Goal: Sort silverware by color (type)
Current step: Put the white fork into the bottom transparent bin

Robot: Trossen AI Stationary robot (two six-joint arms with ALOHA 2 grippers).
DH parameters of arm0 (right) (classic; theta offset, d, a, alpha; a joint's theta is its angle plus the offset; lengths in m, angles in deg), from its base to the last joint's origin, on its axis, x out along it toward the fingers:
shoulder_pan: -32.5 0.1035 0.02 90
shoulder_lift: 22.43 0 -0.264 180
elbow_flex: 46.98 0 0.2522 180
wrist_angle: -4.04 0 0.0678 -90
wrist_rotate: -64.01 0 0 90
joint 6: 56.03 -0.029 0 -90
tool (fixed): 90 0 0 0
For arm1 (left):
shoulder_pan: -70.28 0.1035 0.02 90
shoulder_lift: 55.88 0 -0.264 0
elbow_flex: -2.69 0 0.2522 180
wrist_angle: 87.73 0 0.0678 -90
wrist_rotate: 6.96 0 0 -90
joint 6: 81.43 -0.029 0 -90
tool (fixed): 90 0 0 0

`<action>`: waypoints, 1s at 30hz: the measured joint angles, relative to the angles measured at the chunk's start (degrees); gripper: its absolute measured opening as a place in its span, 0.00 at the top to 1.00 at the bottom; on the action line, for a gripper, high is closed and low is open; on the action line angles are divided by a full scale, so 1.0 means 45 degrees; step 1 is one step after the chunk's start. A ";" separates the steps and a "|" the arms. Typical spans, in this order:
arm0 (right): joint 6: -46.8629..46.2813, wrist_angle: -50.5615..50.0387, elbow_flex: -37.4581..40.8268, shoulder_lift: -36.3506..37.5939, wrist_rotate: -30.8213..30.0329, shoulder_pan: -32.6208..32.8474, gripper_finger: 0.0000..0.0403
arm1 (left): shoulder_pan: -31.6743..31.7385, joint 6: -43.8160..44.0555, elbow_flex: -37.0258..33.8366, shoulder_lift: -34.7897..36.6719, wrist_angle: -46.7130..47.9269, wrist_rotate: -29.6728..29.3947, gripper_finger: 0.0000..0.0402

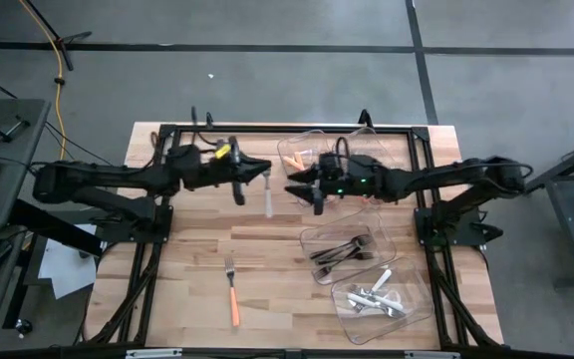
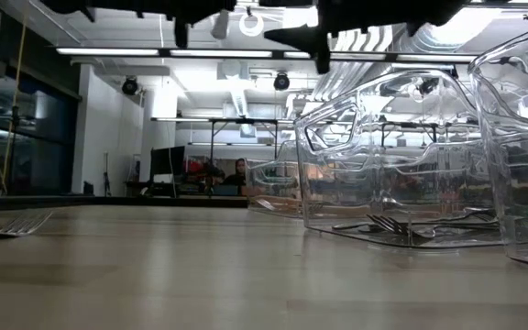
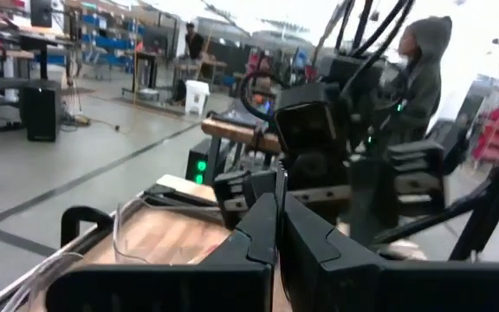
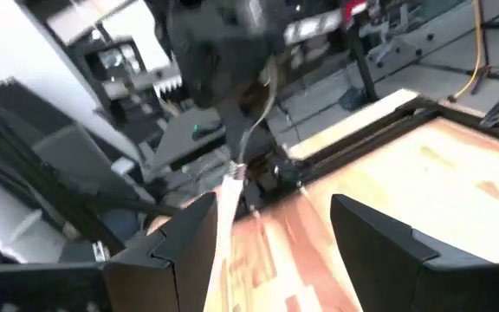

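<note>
Mid-handover above the wooden bench (image 1: 197, 299): white-handled metal utensil (image 1: 269, 195) hanging from left gripper (image 1: 254, 178), jaws clamped on it; right gripper (image 1: 302, 189) just beside, jaws wide, apparently ready to receive it for binning.

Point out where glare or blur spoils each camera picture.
Low view: bright ceiling lights silhouette the arms and glint off the clear plastic bins. Right wrist view: motion blur smears the white-handled utensil and the wooden table. Left wrist view: background washed out. High view: evenly lit.
</note>
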State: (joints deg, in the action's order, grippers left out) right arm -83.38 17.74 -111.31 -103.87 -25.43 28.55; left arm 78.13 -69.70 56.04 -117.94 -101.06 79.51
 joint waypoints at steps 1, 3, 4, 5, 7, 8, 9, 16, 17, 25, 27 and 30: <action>0.0105 -0.0053 -0.0196 -0.0287 0.0048 0.0057 0.48 | -0.0012 -0.0120 0.0189 -0.0327 0.0012 0.0008 1.00; 0.0388 -0.0058 -0.0669 -0.0890 0.0319 0.0150 0.48 | -0.0032 -0.0473 0.0627 -0.0907 -0.0079 0.0022 1.00; 0.0480 -0.0073 -0.0850 -0.1123 0.0442 0.0167 0.48 | -0.0032 -0.0614 0.0758 -0.1114 -0.0042 0.0020 1.00; 0.0518 -0.0084 -0.1073 -0.1334 0.0590 0.0183 0.48 | -0.0032 -0.0742 0.0946 -0.1346 -0.0034 0.0020 1.00; 0.0400 -0.0147 -0.1358 -0.1630 0.0721 0.0219 0.48 | -0.0032 -0.0821 0.1191 -0.1630 0.0009 0.0029 1.00; 0.0373 -0.0136 -0.1475 -0.1766 0.0762 0.0223 0.48 | -0.0032 -0.0866 0.1350 -0.1737 -0.0023 0.0054 1.00; 0.0358 -0.0188 -0.1508 -0.1837 0.0757 0.0223 0.48 | -0.0032 -0.0891 0.1454 -0.1793 -0.0052 0.0155 1.00; -0.0257 -0.0269 -0.1664 -0.1999 0.0888 0.0218 0.50 | -0.0032 -0.1104 0.1569 -0.1873 0.0104 0.0408 1.00; -0.0259 -0.0244 -0.1664 -0.1999 0.0888 0.0218 0.51 | -0.0027 -0.1108 0.1569 -0.1869 0.0122 0.0403 1.00; -0.0546 -0.0317 -0.1664 -0.1994 0.0923 0.0212 0.83 | -0.0027 -0.1383 0.1569 -0.1864 0.0302 0.0386 1.00; -0.0696 -0.0431 -0.1664 -0.1994 0.0985 0.0184 0.93 | -0.0032 -0.1365 0.1569 -0.1864 0.0259 0.0398 1.00; -0.0681 -0.0519 -0.1664 -0.1974 0.1112 0.0174 0.94 | -0.0027 -0.1373 0.1569 -0.1864 0.0205 0.0384 1.00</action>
State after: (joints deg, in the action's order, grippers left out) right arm -86.45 15.40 -118.80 -112.75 -20.43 29.34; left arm 78.01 -75.88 63.10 -126.33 -100.14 81.24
